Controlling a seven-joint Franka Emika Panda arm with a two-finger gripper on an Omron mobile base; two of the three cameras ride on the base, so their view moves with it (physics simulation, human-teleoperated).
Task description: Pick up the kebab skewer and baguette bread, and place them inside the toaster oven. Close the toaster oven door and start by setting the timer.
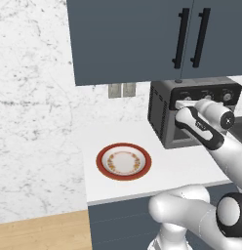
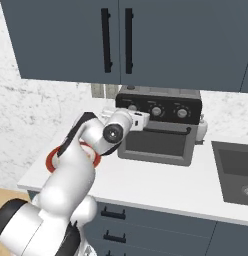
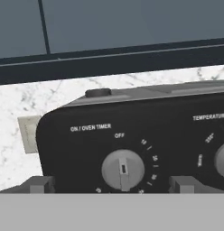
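Gripper (image 3: 112, 184) spread wide, empty, aimed at timer knob (image 3: 123, 169) | knob dead ahead between the fingertips (image 3: 40, 184), pointer toward OFF | toaster oven (image 2: 158, 131) on counter (image 2: 161, 185), door (image 2: 155, 145) looks shut | temperature knob (image 3: 222, 159) just beside: stay centred | plate (image 1: 124, 161) well apart, bare | food likely inside.
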